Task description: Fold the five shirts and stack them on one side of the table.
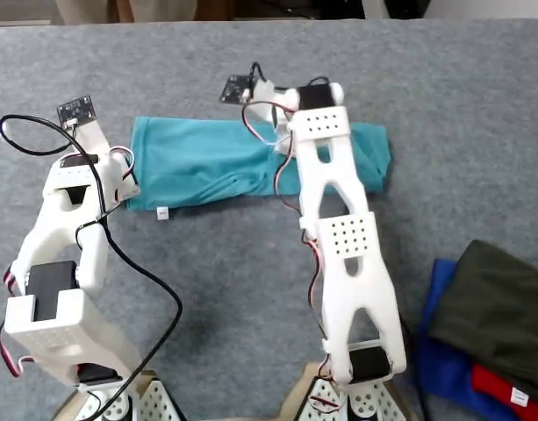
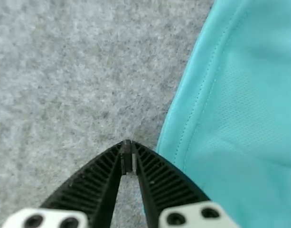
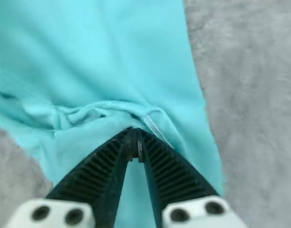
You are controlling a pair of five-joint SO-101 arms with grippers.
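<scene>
A teal shirt (image 1: 207, 162) lies folded into a long strip at the back middle of the grey table. My right gripper (image 3: 134, 145) is over the strip's middle, shut on a bunched fold of the teal shirt (image 3: 102, 57), and creases run toward its tips. My left gripper (image 2: 127, 159) is shut with nothing in it, tips down on the grey mat just beside the hemmed left edge of the teal shirt (image 2: 240, 109). In the high view the left arm (image 1: 75, 202) stands at the strip's left end and the right arm (image 1: 330, 175) crosses over it.
A pile of shirts sits at the front right edge: a dark olive one (image 1: 501, 307) on top, then blue (image 1: 444, 360) and red (image 1: 501, 390) beneath. Bare grey mat (image 1: 216, 281) spreads between the arms and behind the strip. A black cable (image 1: 141, 272) loops beside the left arm.
</scene>
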